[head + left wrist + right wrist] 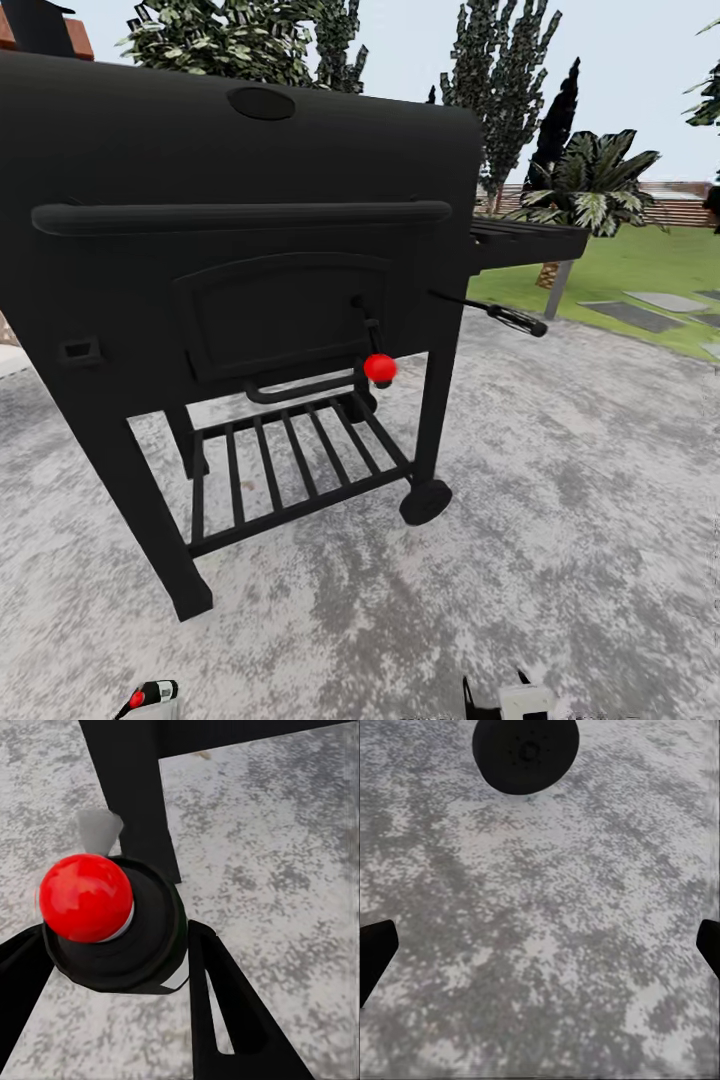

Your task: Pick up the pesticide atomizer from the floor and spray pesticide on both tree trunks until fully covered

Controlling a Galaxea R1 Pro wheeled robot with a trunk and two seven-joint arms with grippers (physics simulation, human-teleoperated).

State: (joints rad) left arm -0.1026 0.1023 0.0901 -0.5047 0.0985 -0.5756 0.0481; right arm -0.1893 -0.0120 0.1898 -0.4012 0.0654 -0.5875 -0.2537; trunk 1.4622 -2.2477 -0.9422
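Up close, the left tool [112,967] clamps the pesticide atomizer [112,926] (red-topped); the right tool [540,945] spreads wide.

Big black barrel grill [250,200] w/ red knob [380,368], slatted lower rack [290,455] & wheel [425,501] is seen on mottled grey paving [560,520]; palm [590,190] behind.
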